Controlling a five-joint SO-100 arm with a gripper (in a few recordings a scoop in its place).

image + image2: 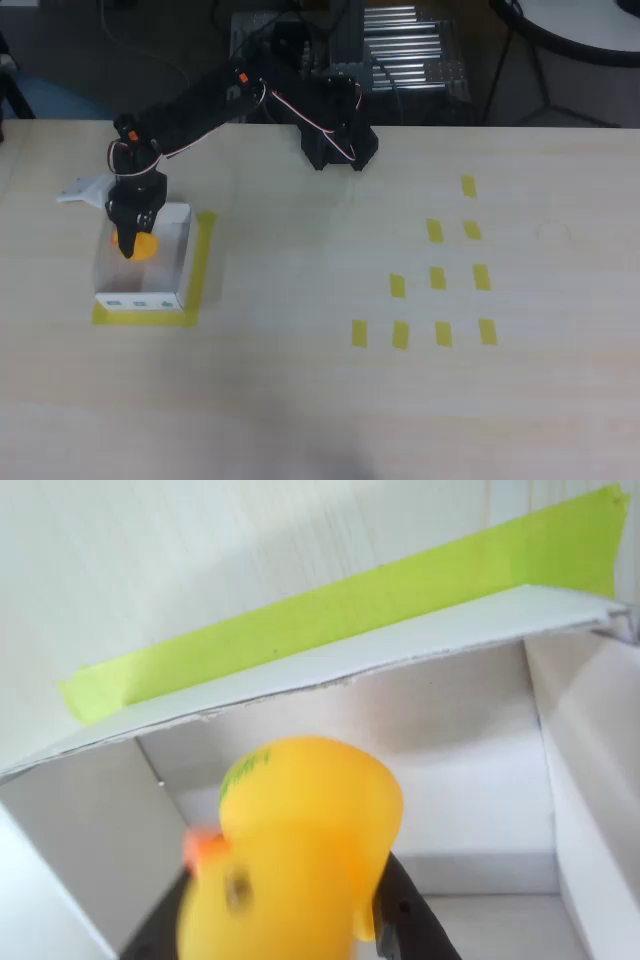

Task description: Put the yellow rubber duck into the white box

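The yellow rubber duck [143, 246] hangs over the inside of the white box [170, 262], between the black fingers of my gripper [133, 240]. In the wrist view the duck [295, 865] is large and close, orange beak to the left, with a dark finger [405, 915] against its right side. Behind and below it are the white box's walls and floor [480, 810]. The gripper is opening around the duck.
Yellow tape [203, 262] borders the box on its right and front sides; it appears as a green-yellow strip [340, 610] in the wrist view. Several small yellow tape rectangles [437, 278] lie on the right half of the wooden table. The arm's black base [338, 140] stands at the table's far edge.
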